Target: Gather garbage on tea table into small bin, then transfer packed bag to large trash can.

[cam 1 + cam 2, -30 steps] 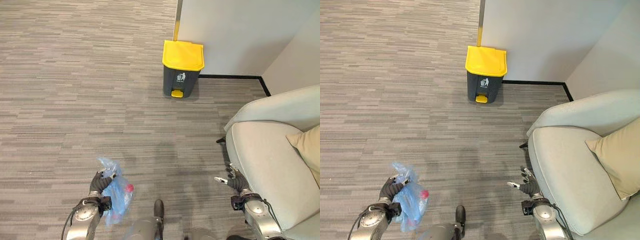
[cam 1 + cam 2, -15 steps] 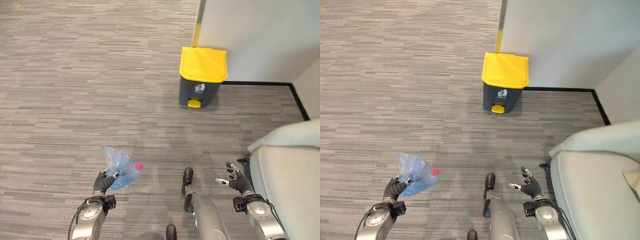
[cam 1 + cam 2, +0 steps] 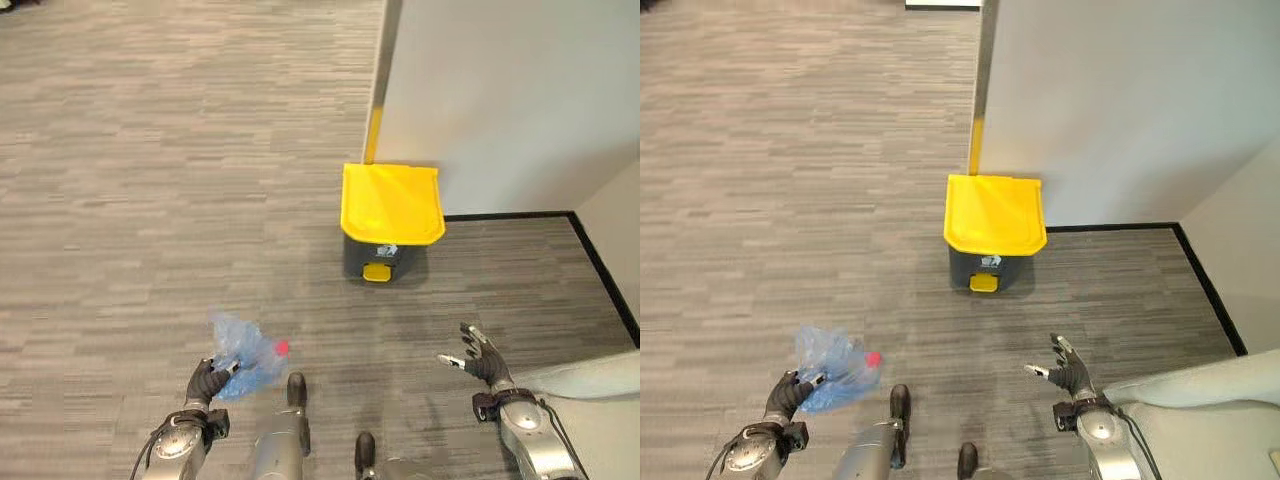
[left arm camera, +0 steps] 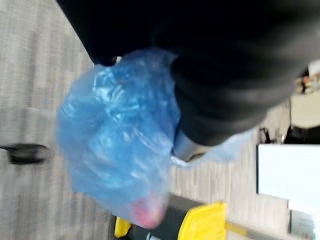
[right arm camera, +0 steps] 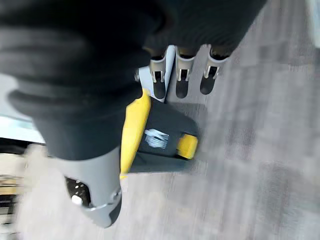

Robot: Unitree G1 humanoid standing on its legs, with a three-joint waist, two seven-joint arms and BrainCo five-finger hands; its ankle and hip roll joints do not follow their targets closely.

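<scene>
Left wrist view shows the blue bag (image 4: pixel 117 142) hanging beside the left hand (image 3: pixel 205 380), fingers curled round its neck, something red inside. Left eye view shows the right hand (image 3: pixel 482 362) spread, empty; yellow-lidded trash can (image 3: pixel 389 220) ahead.

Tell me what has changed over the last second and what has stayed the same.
The whole view has shifted: the yellow-lidded bin now sits nearer and more centred, and the pale armchair has slid to the picture's edge, so the robot has walked closer. Unchanged: the left hand stays clenched on the blue bag, the right hand stays open and empty, and the lid stays shut.
</scene>
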